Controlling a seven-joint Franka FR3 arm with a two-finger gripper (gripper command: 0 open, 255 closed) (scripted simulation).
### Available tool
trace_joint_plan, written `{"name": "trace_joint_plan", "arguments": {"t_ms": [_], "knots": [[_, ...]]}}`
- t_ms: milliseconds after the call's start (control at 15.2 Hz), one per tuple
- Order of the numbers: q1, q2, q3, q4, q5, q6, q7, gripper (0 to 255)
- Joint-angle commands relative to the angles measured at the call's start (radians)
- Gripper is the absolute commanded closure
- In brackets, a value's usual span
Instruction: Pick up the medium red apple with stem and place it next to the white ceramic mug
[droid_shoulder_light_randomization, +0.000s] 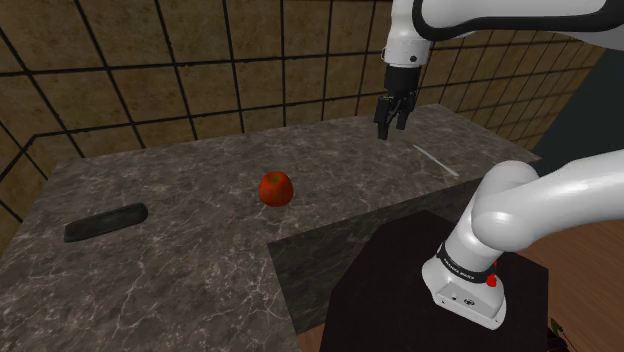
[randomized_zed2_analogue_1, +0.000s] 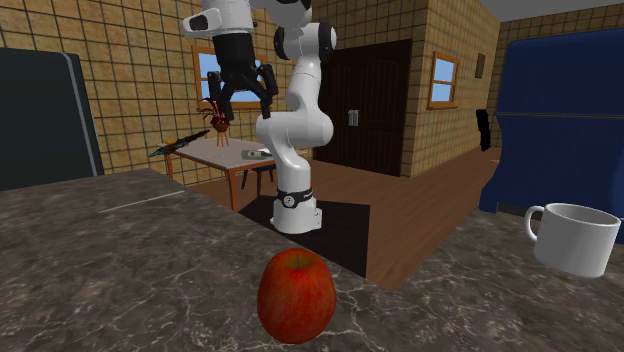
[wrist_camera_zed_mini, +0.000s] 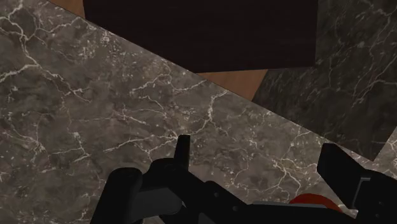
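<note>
A red apple (droid_shoulder_light_randomization: 275, 187) stands upright on the dark marble counter (droid_shoulder_light_randomization: 180, 270), near its middle. In the second exterior view the apple (randomized_zed2_analogue_1: 296, 295) is close in front and the white mug (randomized_zed2_analogue_1: 575, 238) stands well to its right on the same counter, handle turned toward the apple. My black gripper (droid_shoulder_light_randomization: 392, 125) hangs open and empty above the counter, up and to the right of the apple in the shoulder view, well apart from it. Its fingers (randomized_zed2_analogue_1: 218, 100) are spread. In the wrist view the gripper (wrist_camera_zed_mini: 257, 159) looks down on marble, with a sliver of the apple at the bottom edge.
A dark flat object (droid_shoulder_light_randomization: 105, 222) lies on the counter at the shoulder view's left. A thin white strip (droid_shoulder_light_randomization: 437, 160) lies near the counter's far right edge. The black stand (droid_shoulder_light_randomization: 400, 290) fills a notch in the counter. A tiled wall (droid_shoulder_light_randomization: 200, 70) runs behind.
</note>
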Motion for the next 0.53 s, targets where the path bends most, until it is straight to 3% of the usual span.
{"name": "trace_joint_plan", "arguments": {"t_ms": [0,462], "knots": [[0.0,0.0,0.0,0.0,0.0,0.0,0.0,0],[0.073,0.21,0.05,0.046,0.02,0.208,-0.049,0]]}}
